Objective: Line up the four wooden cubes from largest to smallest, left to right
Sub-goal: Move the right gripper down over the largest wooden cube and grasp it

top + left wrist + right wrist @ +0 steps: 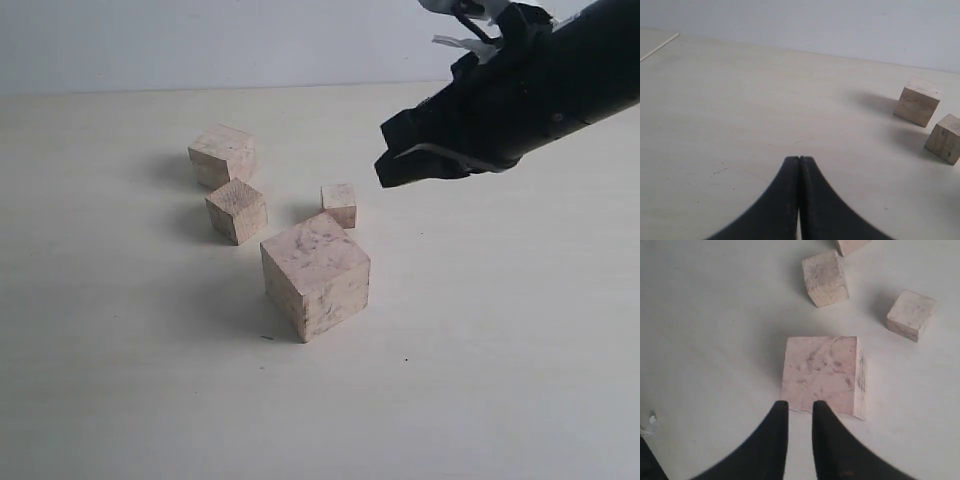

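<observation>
- My right tool (800, 406), narrowly parted and empty, hangs right of and beyond the largest cube (315, 275).
- My left tool (799, 162), pressed shut, looks farther off.

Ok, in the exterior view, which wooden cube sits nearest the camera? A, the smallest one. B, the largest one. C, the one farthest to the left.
B: the largest cube lies lowest in the exterior view, in front of the smallest cube, the middle cube and the far-left cube, which all sit farther back.
</observation>
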You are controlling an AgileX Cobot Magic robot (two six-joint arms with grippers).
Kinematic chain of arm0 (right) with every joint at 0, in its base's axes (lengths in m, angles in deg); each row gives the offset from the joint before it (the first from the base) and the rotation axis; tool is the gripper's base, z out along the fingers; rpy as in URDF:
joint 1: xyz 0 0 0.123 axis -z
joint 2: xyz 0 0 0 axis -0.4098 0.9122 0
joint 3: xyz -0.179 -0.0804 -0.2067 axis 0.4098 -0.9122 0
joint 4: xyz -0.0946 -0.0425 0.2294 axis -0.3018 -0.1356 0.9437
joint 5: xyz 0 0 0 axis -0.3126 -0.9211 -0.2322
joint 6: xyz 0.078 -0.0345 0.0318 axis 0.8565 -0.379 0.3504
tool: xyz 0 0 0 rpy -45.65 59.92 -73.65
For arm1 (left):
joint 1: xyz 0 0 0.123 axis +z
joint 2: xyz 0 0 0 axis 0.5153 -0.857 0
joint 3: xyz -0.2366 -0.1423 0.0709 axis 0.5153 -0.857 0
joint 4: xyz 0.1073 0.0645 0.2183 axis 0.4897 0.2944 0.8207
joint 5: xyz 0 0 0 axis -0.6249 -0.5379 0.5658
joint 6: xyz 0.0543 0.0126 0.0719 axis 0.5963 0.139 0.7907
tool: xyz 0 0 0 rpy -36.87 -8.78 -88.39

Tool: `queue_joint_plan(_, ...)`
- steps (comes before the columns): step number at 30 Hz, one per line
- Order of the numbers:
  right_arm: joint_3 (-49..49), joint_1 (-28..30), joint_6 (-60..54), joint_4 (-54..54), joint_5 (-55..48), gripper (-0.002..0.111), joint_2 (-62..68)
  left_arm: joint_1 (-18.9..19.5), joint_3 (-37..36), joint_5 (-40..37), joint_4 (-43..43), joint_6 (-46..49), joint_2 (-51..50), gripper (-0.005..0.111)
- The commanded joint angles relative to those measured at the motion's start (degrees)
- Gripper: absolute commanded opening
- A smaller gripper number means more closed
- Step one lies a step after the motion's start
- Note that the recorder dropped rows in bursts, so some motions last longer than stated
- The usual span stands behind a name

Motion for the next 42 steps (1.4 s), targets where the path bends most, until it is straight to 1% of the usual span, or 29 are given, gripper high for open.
queue_joint_plan(1,0.58,-0.07,-7.78,5.42,0.19,0.05,0.05,-0.27,-0.19,0.78,-0.49,0.24,0.36,0.0)
queue_joint_plan(2,0.58,-0.07,-7.78,5.42,0.19,0.068,0.05,-0.27,-0.19,0.78,-0.49,0.24,0.36,0.0)
queue_joint_plan(3,0.58,-0.07,-7.78,5.42,-0.12,0.077,0.05,-0.27,-0.19,0.78,-0.49,0.24,0.36,0.0)
queue_joint_plan(6,0.71,-0.07,-7.89,7.24,-2.86,0.095,0.05,-0.27,-0.19,0.78,-0.49,0.24,0.36,0.0)
queue_joint_plan(8,0.71,-0.07,-10.75,11.26,-4.46,0.1,0.05,-0.27,-0.19,0.78,-0.49,0.24,0.36,0.0)
queue_joint_plan(10,0.71,-0.07,-11.64,13.83,-4.47,0.1,0.05,-0.27,-0.19,0.78,-0.49,0.24,0.36,0.0)
queue_joint_plan(14,0.71,-0.16,-11.75,13.92,-3.0,0.099,0.05,-0.27,-0.19,0.78,-0.49,0.24,0.36,0.0)
queue_joint_plan(18,0.97,-3.71,-11.75,13.57,3.65,0.094,0.05,-0.27,-0.19,0.78,-0.49,0.24,0.36,0.0)
queue_joint_plan(20,2.4,-6.07,-11.46,11.46,5.48,0.093,1.1,-0.27,-0.19,0.78,-0.49,0.24,0.36,0.0)
queue_joint_plan(23,5.48,-8.88,-4.15,4.8,6.14,0.093,3.84,-0.27,-0.19,0.78,-0.49,0.24,0.36,0.0)
queue_joint_plan(25,7.62,-10.61,2.99,-4.52,6.28,0.093,6.06,-0.27,-0.19,0.78,-0.49,0.24,0.36,0.0)
queue_joint_plan(27,10.1,-12.05,13.42,-16.22,5.99,0.093,8.62,-0.27,-0.19,0.78,-0.49,0.24,0.36,0.0)
queue_joint_plan(30,14.28,-14.07,25.07,-28.06,3.12,0.093,12.32,-0.27,-0.19,0.78,-0.49,0.24,0.36,0.0)
queue_joint_plan(32,16.94,-15.3,29.02,-31.05,0.59,0.093,14.73,-0.27,-0.19,0.78,-0.49,0.24,0.36,0.0)
queue_joint_plan(36,21.98,-17.11,31.02,-32.21,-2.2,0.093,19.93,-0.27,-0.19,0.78,-0.49,0.24,0.36,0.0)
queue_joint_plan(42,26.54,-17.43,36.21,-36.43,-9.06,0.093,26.23,-0.27,-0.19,0.78,-0.49,0.24,0.36,0.0)
